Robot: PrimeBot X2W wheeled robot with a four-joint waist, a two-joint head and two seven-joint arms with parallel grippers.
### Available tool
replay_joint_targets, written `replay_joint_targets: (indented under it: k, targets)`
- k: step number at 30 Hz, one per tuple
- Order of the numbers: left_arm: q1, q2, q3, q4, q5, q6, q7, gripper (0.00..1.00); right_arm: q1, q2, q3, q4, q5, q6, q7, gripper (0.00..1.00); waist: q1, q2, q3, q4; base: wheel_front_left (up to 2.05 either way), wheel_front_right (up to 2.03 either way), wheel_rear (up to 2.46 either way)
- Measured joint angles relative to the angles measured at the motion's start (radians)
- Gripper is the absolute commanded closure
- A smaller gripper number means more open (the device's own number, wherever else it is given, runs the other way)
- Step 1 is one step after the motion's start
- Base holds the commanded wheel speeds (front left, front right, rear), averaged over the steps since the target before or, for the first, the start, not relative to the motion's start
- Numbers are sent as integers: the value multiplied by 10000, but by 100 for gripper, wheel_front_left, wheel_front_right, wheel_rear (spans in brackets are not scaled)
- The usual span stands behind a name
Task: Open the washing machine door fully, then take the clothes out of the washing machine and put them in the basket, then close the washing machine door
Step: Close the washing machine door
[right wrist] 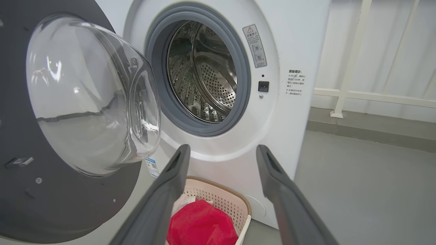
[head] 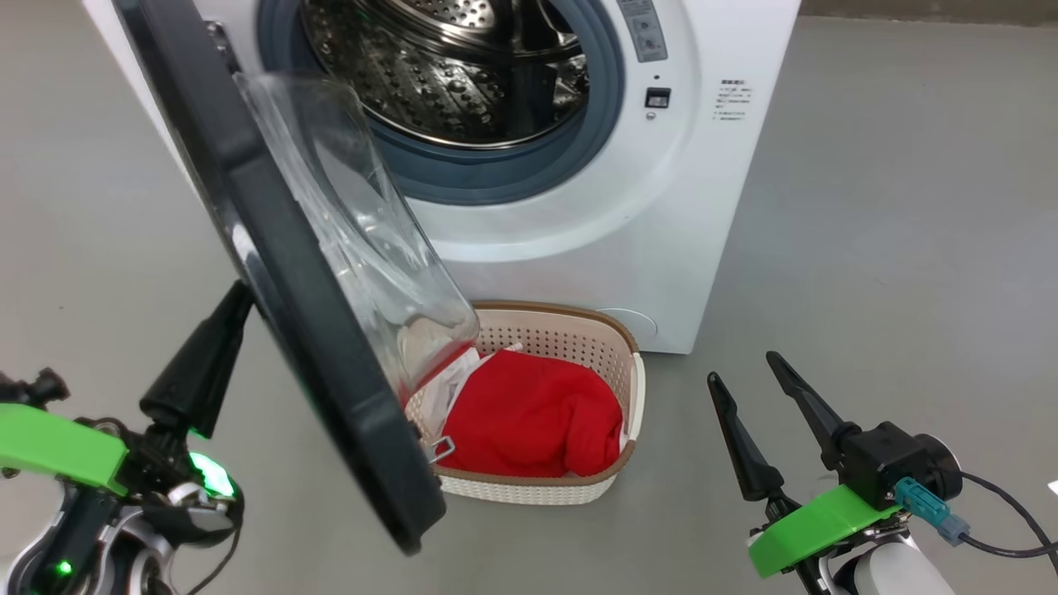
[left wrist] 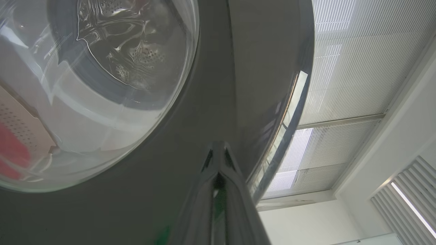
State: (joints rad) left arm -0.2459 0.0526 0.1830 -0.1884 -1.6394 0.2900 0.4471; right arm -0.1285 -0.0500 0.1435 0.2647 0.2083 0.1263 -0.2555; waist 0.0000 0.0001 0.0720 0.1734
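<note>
Presently, the washing machine door (head: pixel 314 330) stands swung out from the washing machine (head: pixel 579 248). The clothes (head: pixel 529 413) lie in the basket (head: pixel 570 487), on the floor just before the machine's front. Left gripper (head: pixel 238 291): jaws clenched together, tip at the door's outer rim. Right gripper (head: pixel 742 368): jaws spread, grasping nothing, well apart from the machine.

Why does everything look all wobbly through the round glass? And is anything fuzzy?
Left wrist view: the door's curved glass bends the drum and basket behind it into wavy shapes; the shut left fingers look fuzzy, too close to the camera. Right wrist view: bright glints on the glass. Head view: pale glare streaks cross the glass, while the clothes look sharp.
</note>
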Motion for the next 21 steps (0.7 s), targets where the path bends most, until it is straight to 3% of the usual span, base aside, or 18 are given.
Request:
replay_joint_targets:
  k: [9, 21]
  targets:
    - [-172, -54, -466, 79, -63, -17, -293, 100, -86, 0, 13, -19, 0, 0, 0, 0, 0, 0, 203, -430, 0, 0, 0]
    - [-966, -134, -957, 951, 115, -688, -1396, 100, -243, -6, 12, -46, 0, 0, 0, 0, 0, 0, 442, -1354, 0, 0, 0]
